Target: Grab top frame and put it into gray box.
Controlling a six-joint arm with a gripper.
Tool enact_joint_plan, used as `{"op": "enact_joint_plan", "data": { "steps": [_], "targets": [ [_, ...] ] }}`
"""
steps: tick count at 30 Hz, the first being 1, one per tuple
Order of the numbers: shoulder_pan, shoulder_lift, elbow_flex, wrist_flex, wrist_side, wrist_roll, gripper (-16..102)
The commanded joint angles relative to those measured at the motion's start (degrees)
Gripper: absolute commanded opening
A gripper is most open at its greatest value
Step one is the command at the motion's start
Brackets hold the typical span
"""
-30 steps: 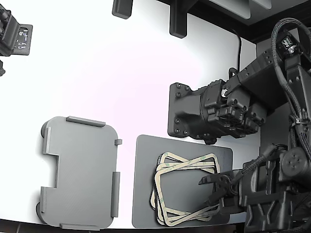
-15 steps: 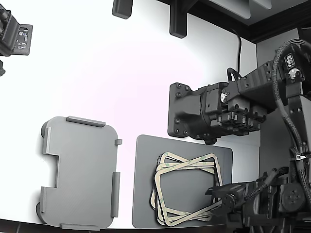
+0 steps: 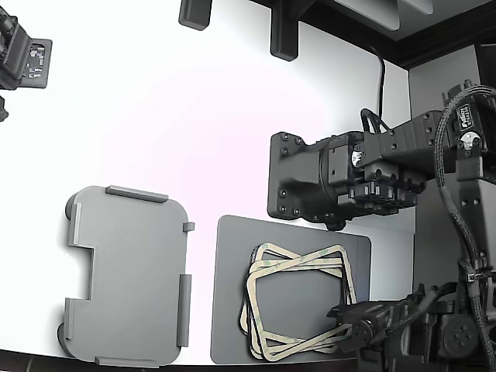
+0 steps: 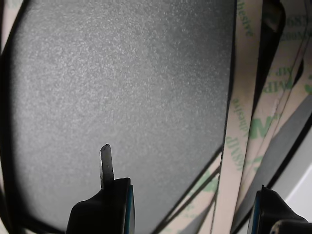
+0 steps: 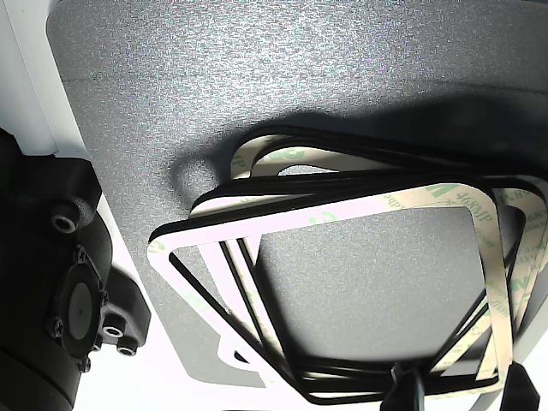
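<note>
A stack of cream frames lies skewed on a dark gray mat [image 3: 232,310]. The top frame [image 3: 250,298] [image 5: 342,211] has an open middle and green print. My gripper [image 3: 349,319] hovers at the stack's right edge in the exterior view. Its jaws are open in the wrist view [image 4: 187,183]: one thin fingertip [image 4: 105,158] stands over the bare mat [image 4: 122,87] inside the frames, the other finger [image 4: 273,207] outside the frame bands [image 4: 243,146]. Nothing is held. The light gray box [image 3: 128,275] sits empty at the exterior view's left.
A second arm with a black block-shaped head [image 3: 310,182] hangs just beyond the mat. Black fixtures [image 3: 283,31] stand at the far table edge, and a camera mount [image 3: 23,58] at the far left. White table [image 3: 155,116] separates box and mat.
My gripper has slid toward the near edge of the exterior view along the stack's right side. The second arm's upper part shifted slightly. The frames and box have not moved.
</note>
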Motion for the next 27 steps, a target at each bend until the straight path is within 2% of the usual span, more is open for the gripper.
{"op": "enact_joint_plan", "data": {
  "steps": [1, 11, 27],
  "targets": [
    [-0.18, 0.44, -1.41, -0.79, -0.18, 0.44, 98],
    [1.58, -2.81, -1.93, -4.31, -0.53, 2.02, 93],
    [4.04, -4.75, -2.02, -4.39, 0.53, 4.31, 89]
  ]
}}
